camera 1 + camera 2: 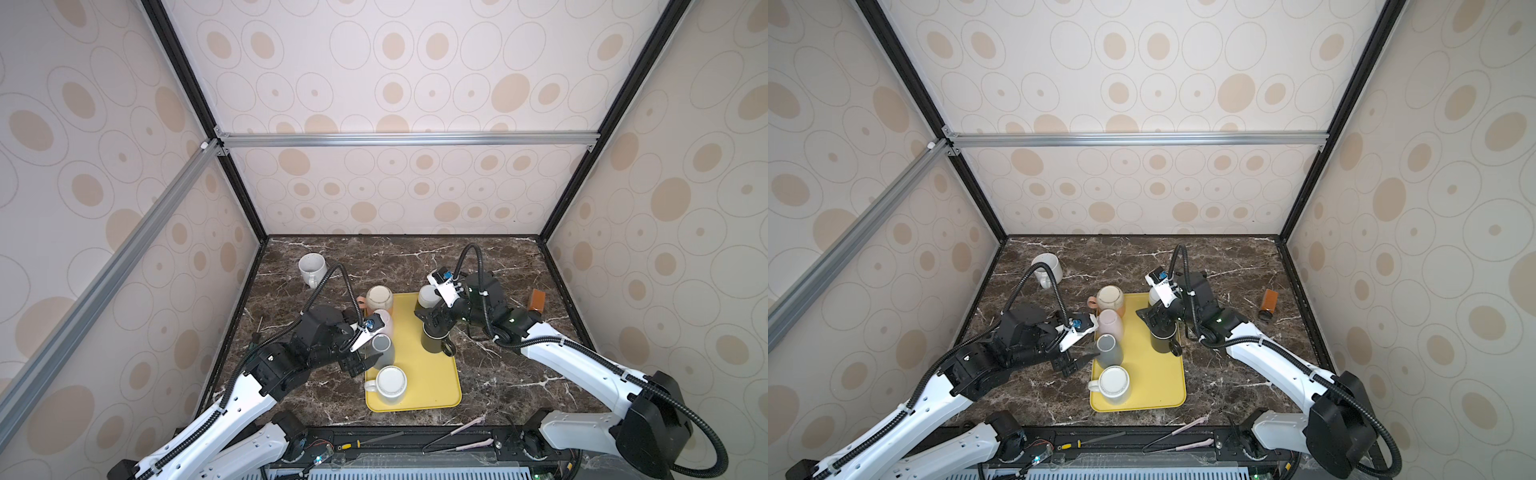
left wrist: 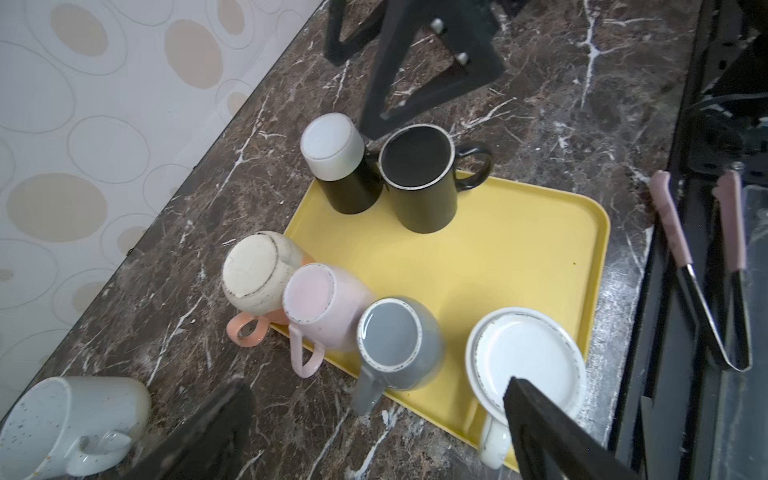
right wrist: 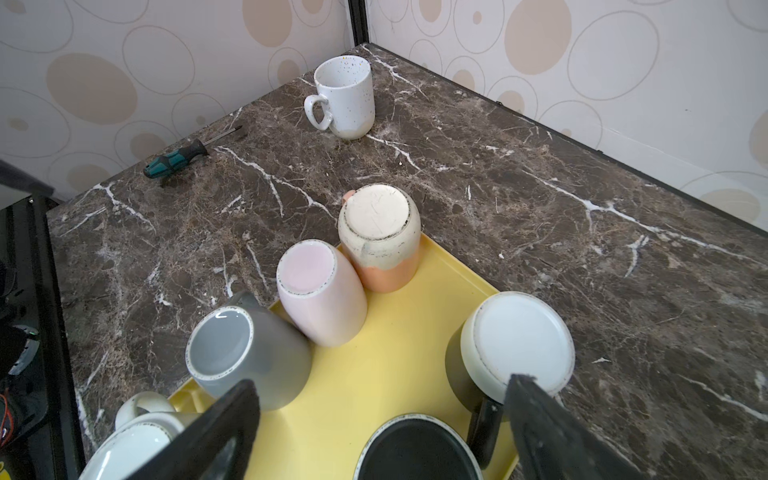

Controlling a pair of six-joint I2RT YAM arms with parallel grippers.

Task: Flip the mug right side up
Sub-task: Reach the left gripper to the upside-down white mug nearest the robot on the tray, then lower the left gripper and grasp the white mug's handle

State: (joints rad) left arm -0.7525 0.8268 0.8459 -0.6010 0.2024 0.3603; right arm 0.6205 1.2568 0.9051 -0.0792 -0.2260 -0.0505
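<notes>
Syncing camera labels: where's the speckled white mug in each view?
Top view: speckled white mug, far left corner of the table, off the yellow tray.
Top view: same far left corner.
Left wrist: cut by the frame edge, on bare table.
Right wrist: alone near the wall corner.
Shared landmark: the yellow tray.

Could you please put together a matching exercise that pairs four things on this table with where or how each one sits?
Things:
1. speckled white mug
2. pink mug
3. screwdriver
4. brown bottle

Place or state:
A. base up on the yellow tray
B. on the table, right of the tray
C. right side up near the far left corner
D. lying by the table's left edge

Pairs: 1-C, 2-A, 3-D, 4-B
</notes>
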